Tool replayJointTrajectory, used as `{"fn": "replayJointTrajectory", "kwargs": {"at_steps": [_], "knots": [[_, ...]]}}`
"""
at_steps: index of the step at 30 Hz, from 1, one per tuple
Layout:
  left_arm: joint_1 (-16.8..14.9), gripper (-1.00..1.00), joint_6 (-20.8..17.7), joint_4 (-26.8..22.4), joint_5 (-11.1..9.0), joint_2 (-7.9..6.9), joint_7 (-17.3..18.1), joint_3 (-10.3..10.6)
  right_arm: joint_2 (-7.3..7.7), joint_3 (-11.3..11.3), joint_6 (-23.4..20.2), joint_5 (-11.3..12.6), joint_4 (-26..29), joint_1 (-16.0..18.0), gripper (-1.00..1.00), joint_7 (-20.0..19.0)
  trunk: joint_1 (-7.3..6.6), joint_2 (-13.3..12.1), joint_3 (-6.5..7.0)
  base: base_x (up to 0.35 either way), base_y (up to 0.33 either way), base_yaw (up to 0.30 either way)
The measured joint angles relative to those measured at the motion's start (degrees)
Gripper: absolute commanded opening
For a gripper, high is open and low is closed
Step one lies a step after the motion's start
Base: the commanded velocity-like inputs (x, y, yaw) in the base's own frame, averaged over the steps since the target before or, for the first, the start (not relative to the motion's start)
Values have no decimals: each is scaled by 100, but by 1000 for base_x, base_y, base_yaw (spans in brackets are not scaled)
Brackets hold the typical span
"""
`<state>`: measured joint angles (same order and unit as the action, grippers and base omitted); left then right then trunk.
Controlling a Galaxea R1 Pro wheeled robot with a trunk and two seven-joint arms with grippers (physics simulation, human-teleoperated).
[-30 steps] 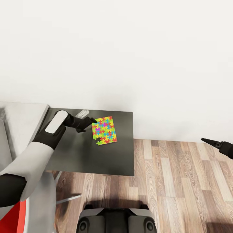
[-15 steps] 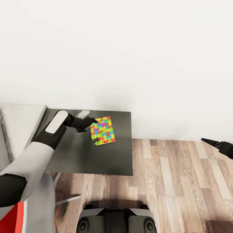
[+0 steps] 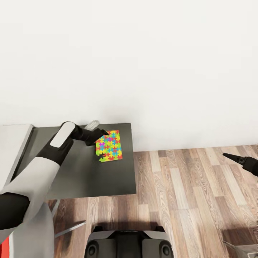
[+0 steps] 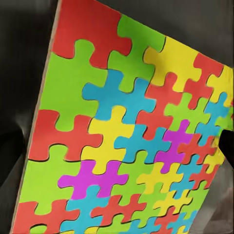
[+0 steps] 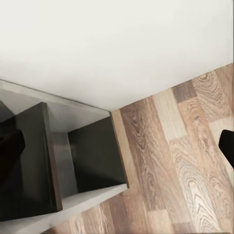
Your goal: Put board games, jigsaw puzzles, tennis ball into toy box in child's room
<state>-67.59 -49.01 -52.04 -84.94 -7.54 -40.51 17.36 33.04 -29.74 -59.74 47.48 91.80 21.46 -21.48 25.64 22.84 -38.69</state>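
Multicoloured, unlettered jigsaw puzzle [image 3: 109, 146] on dark table [image 3: 86, 175], left claw [image 3: 102, 133] at its edge, grip unclear.

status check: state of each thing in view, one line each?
Multicoloured flat jigsaw puzzle sheet: tilted, an edge at the left gripper's fingertips; grip cannot be confirmed.
Left gripper: at the puzzle's edge; open or shut cannot be told.
Right gripper: over the wood-plank floor, holding nothing, looks open.
Dark grey lower table wing: under the puzzle.

Thin square jigsaw puzzle [image 3: 109, 146] of bright red, green, yellow, blue and magenta interlocking pieces, lay flat on the dark grey table wing [image 3: 93, 175], near its far right corner, by the white wall
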Motion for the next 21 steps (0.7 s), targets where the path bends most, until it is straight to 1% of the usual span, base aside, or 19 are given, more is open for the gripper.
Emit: {"fn": "replayJointTrajectory", "kwargs": {"at_steps": [1,3,10,17,21], "knots": [[-4,100,-63,-20,94,-2,3,4,0,0,0,-1,0,0,100,0,6,2,1,0,0,-155],[-1,100,4,-56,-3,-3,3,-2,0,1,0,-1,-2,0,100,0,11,-2,0,0,0,-112],[0,100,5,-214,-7,-25,3,-8,0,4,-1,-2,-3,2,100,0,11,-1,0,0,0,-51],[4,100,5,-255,-7,-35,3,-12,-3,9,-1,-2,0,2,100,0,11,-1,0,0,0,-18],[4,100,5,-263,-6,-37,3,-10,-6,9,0,0,0,1,100,0,11,-1,0,0,0,-101]]}}
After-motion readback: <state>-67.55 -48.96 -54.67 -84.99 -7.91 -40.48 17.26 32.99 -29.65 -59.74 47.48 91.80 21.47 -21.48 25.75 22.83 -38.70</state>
